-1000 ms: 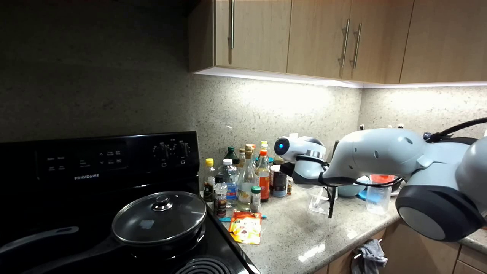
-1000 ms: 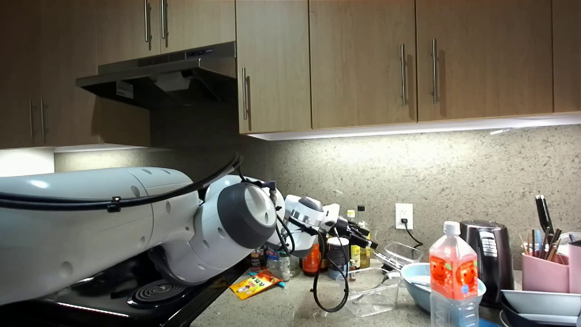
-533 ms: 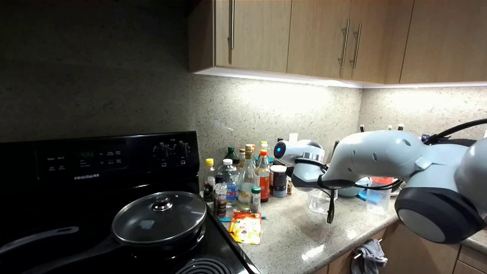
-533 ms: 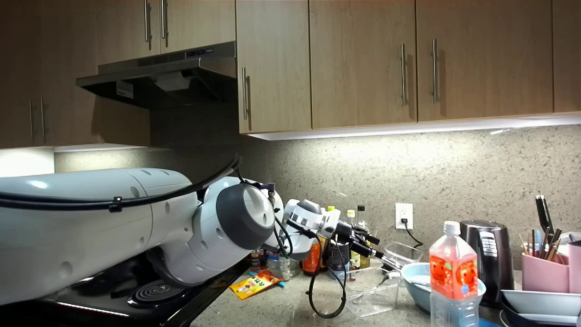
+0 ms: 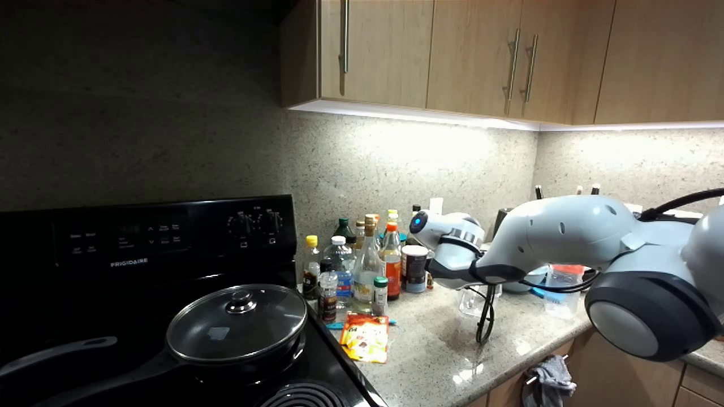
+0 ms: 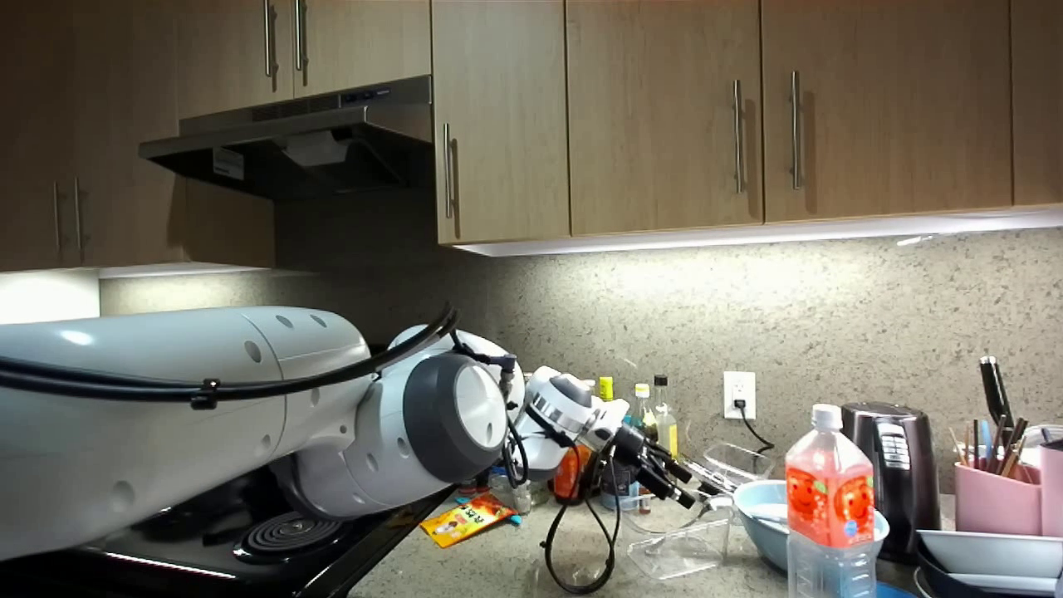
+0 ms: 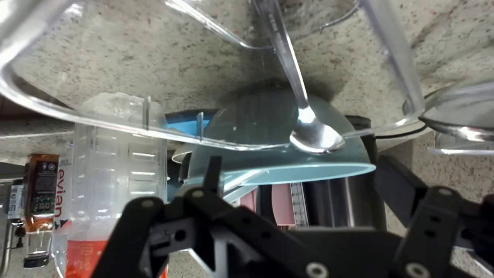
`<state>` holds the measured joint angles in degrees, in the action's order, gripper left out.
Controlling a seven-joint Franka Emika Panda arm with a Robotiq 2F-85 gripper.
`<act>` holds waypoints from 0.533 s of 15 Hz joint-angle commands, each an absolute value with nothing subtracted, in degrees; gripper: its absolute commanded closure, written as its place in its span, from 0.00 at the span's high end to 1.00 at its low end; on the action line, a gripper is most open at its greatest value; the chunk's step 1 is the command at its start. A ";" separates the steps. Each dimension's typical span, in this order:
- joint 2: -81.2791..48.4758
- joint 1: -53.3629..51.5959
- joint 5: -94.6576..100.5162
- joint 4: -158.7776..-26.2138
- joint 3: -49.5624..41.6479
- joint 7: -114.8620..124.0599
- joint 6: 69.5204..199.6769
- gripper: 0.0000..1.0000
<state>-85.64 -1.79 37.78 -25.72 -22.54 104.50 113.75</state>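
Gripper (image 7: 307, 179) is held above the counter (image 6: 473, 565), its 2 fingers (image 7: 213, 175) spread apart. Near it, a clear container (image 6: 677, 556) is placed; inside, a spoon (image 7: 296, 79) is laid with its head at the rim, and beside the container a blue bowl (image 6: 760, 531) is seen.

One kettle (image 6: 893, 482), perhaps two clear containers (image 6: 679, 552)

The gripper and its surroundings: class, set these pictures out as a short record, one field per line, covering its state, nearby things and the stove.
Gripper: open, nothing held
Nearby: clear container
Spoon: scoop end at the container's rim
Bowl: light blue, beyond the container in the wrist view
Stove: bears a lidded pan
Packet: orange, on the counter beside the stove
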 commanded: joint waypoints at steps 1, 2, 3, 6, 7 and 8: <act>-85.61 0.27 33.70 -24.43 -18.95 97.52 112.99 1.00; -85.59 0.70 32.22 -24.20 -18.33 95.77 112.75 1.00; -85.56 1.24 30.77 -24.11 -17.72 94.05 112.84 1.00; -85.49 2.68 25.81 -23.63 -16.76 89.24 112.65 1.00; -85.49 3.18 24.49 -23.36 -16.46 87.95 112.48 1.00; -85.49 3.77 23.20 -23.24 -16.02 86.35 112.61 1.00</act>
